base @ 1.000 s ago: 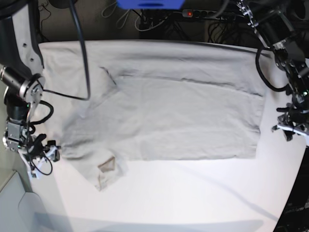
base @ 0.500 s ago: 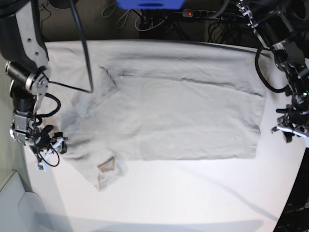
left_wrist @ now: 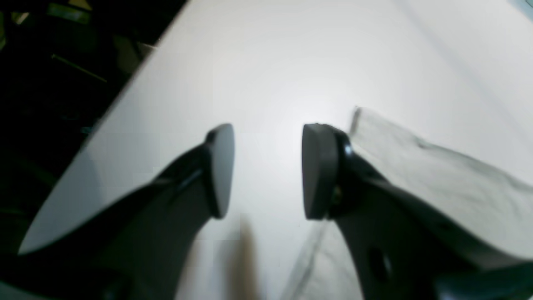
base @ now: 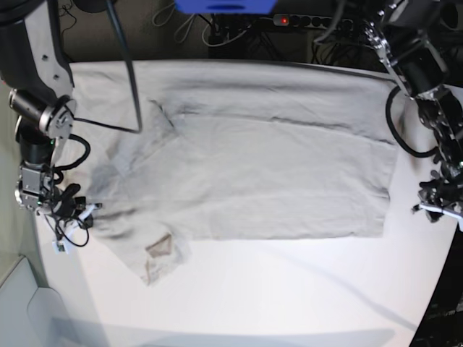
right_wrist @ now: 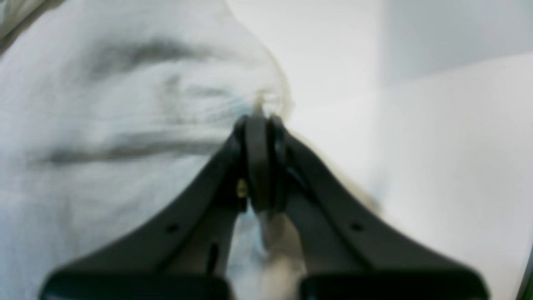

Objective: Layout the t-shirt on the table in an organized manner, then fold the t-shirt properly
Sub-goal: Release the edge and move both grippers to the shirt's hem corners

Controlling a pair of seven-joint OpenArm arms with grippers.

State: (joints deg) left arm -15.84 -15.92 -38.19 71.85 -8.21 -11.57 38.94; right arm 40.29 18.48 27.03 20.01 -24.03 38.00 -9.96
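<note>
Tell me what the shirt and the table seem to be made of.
Shirt: probably a soft woven or knitted cloth such as cotton, matte light grey-beige; it lies limp with soft creases and stitched hems. Table: a hard, smooth white top, perhaps laminate or painted board, mostly matte; it shows a faint sheen under the light, and no grain.

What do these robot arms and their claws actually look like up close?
Both arms are dark metal with silver-grey joints and looping black cables. The left claw has two matte black fingers with flat, rounded pads. The right claw is the same black design, with small bolt holes in its finger bases.
</note>
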